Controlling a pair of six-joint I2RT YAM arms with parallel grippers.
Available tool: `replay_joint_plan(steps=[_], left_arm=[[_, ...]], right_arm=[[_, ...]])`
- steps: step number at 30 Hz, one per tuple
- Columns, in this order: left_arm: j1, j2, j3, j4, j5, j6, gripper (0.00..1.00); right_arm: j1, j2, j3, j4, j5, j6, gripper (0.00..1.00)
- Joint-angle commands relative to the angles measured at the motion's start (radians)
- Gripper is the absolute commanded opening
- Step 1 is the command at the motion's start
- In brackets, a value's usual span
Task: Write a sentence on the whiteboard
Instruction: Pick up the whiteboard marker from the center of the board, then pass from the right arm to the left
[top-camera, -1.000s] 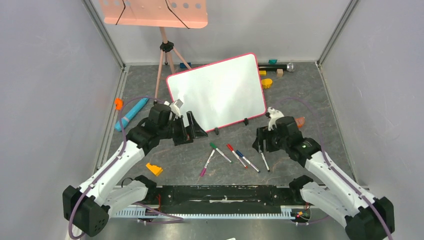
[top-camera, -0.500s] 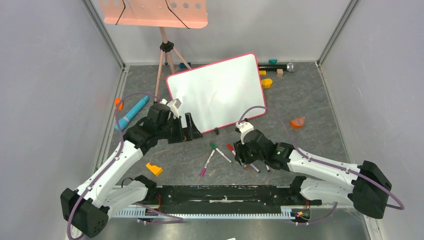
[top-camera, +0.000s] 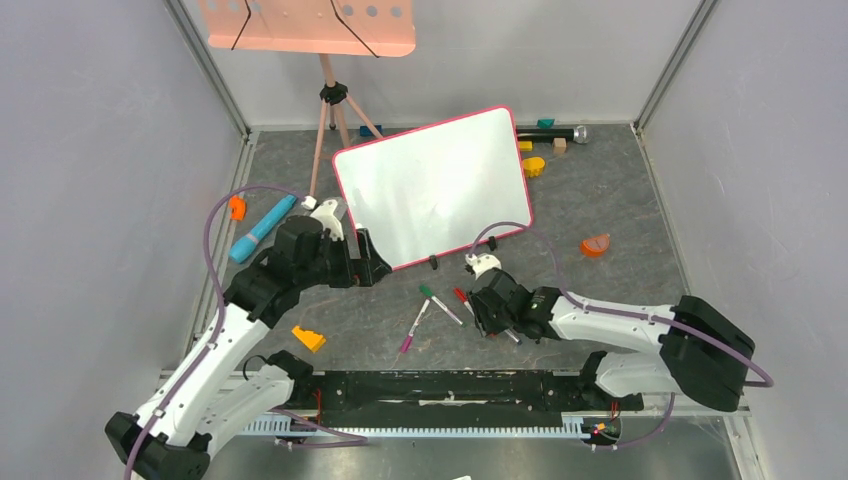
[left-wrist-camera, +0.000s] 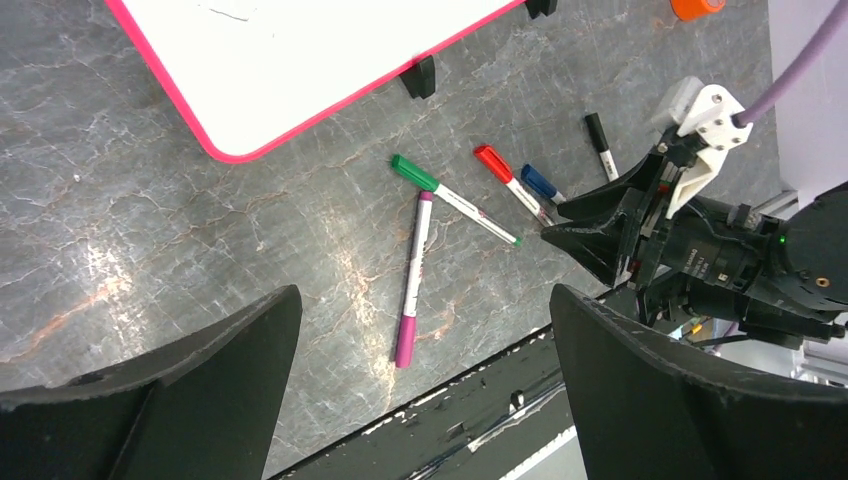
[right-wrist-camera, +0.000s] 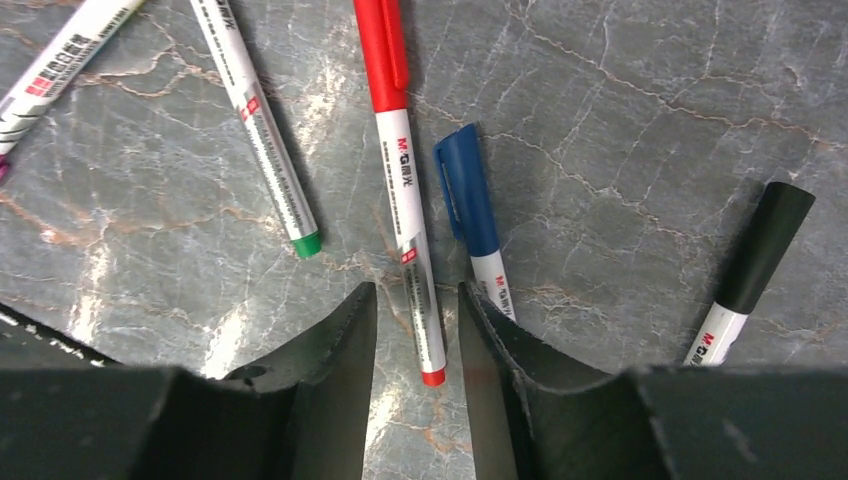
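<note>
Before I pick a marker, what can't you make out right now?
- Top view: the right end effector covers the red-capped white marker's lower end.
- Left wrist: the glossy white pink-rimmed whiteboard is cut off by the top edge.
- Right wrist: the black-capped marker is partly hidden by the right gripper; the whiteboard is out of frame.

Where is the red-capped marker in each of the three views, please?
Top external: the red marker lies low, near the centre, with only its cap end showing.
Left wrist: right of centre in the upper half, pointing diagonally.
Right wrist: in the centre, running from top to bottom, its tail end between the fingers of the right hand.
Shared landmark: the green marker, just left of it in every view.
</note>
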Motion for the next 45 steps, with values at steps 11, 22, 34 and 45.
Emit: replay_joint_plan(steps=[11, 22, 34, 45], left_arm=[[-0.002, 0.012, 0.008, 0.049, 0.079, 0.058, 1.0], [-0.003, 0.158, 0.076, 0.173, 0.266, -0.033, 0.96], [0.011, 0.252, 0.064, 0.297, 0.369, -0.154, 0.8], [0.029, 0.276, 0.059, 0.292, 0.416, -0.145, 0.48]], right_arm=[[0.006, 0.0, 0.067, 0.033, 0.042, -0.04, 0.06], [0.006, -0.056, 0.204, 0.032, -0.238, -0.123, 0.0], [0.006, -0.066, 0.31, 0.114, -0.358, -0.163, 0.0], [0.007, -0.038, 0.35, 0.14, -0.339, -0.185, 0.0]])
